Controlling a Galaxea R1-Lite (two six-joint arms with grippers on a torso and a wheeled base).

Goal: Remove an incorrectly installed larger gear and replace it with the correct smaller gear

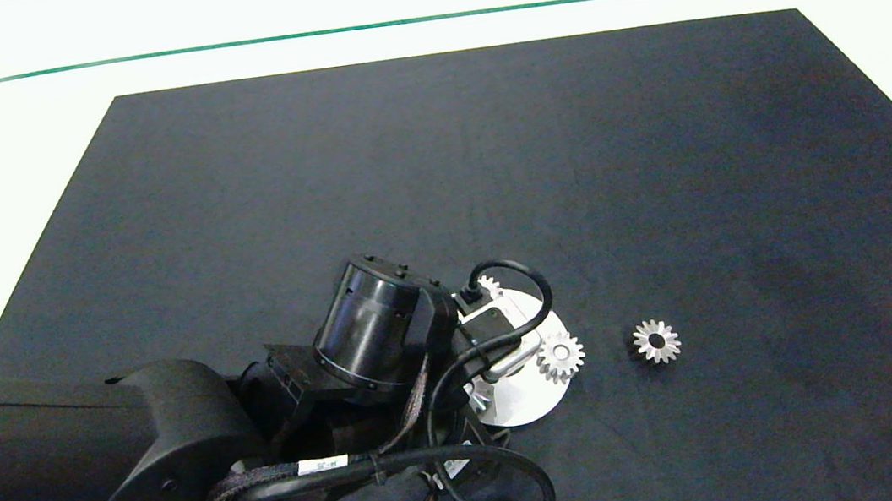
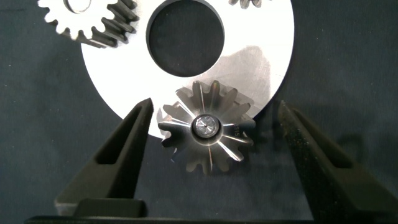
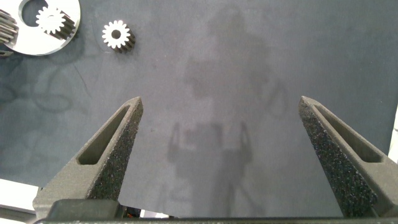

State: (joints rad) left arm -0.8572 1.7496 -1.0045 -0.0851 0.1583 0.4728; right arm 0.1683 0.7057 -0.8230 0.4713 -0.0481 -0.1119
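- While the left gripper [image 2: 211, 134] hangs over the round plate [image 2: 261, 56], fingers spread, the larger gear [image 2: 206, 127] sits between them on the plate's edge, untouched.
- Smaller gear [image 1: 656, 340]: loose on the black mat [image 1: 435, 158], beside the plate.
- Right gripper [image 3: 221, 155]: spread wide, above bare mat.

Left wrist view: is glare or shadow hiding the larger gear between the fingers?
Left wrist view: the larger gear is sharp, glinting at its centre and along its teeth, with a soft grey shadow on the white disc behind it; the open left gripper straddles it. Head view: the left arm partly covers that gear.
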